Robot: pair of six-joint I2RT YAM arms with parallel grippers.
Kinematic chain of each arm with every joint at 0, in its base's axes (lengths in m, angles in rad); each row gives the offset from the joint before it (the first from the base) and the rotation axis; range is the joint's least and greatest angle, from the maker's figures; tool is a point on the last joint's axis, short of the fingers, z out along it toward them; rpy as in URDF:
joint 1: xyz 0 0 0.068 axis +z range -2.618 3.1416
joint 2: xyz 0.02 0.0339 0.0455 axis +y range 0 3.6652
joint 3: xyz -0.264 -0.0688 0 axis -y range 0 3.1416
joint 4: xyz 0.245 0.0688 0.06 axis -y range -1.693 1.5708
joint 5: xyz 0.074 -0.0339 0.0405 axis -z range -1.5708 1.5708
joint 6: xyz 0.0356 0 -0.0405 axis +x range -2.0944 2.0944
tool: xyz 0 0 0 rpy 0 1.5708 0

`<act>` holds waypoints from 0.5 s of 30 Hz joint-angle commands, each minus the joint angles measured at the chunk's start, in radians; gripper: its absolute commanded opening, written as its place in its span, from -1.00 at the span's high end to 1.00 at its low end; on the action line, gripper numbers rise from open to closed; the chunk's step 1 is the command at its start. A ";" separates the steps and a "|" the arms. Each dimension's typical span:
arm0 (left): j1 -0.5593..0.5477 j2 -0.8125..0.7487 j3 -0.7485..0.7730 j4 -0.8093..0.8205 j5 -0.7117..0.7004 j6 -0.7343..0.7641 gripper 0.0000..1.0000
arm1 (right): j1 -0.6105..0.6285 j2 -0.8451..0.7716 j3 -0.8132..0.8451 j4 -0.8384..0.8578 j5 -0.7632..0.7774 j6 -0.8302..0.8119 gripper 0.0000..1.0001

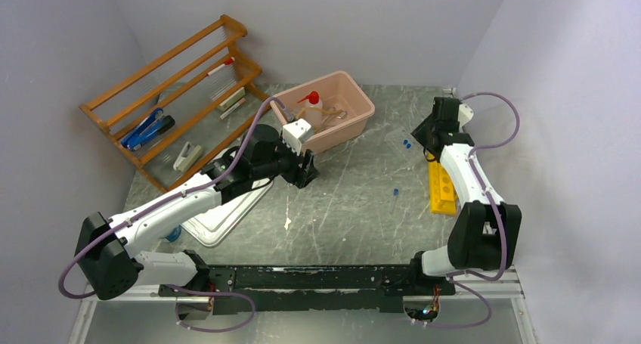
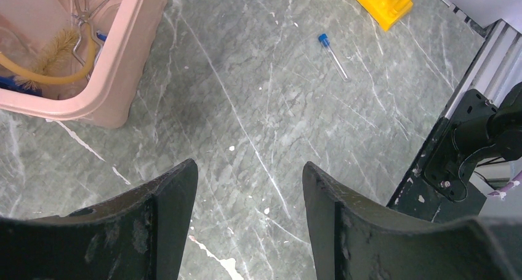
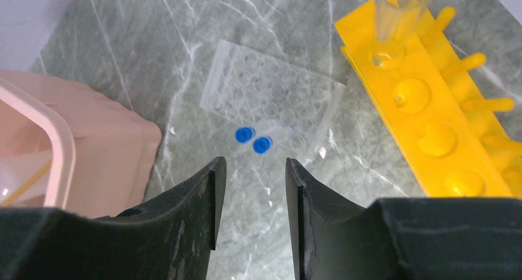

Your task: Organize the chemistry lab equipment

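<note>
Right end effector (image 3: 253, 167), blue-capped tubes (image 3: 263, 145) ahead

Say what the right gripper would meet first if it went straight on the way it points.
Probably the two blue-capped tubes at the near edge of the clear well plate, straight ahead of the open right gripper. Depth is unclear, so the table might come first.
</note>
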 commanded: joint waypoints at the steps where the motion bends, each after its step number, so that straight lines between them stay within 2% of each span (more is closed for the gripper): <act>1: 0.001 -0.016 -0.011 0.040 0.019 -0.009 -0.36 | -0.001 -0.050 -0.060 -0.115 0.011 -0.031 0.12; 8: 0.001 -0.023 -0.016 0.049 0.011 -0.028 -0.54 | 0.087 -0.129 -0.237 -0.213 -0.003 0.013 0.04; 12: 0.001 -0.021 -0.015 0.051 0.012 -0.035 -0.69 | 0.187 -0.104 -0.292 -0.237 0.028 0.060 0.01; 15: 0.001 -0.023 -0.019 0.054 0.018 -0.040 -0.76 | 0.216 -0.066 -0.301 -0.230 0.039 0.068 0.02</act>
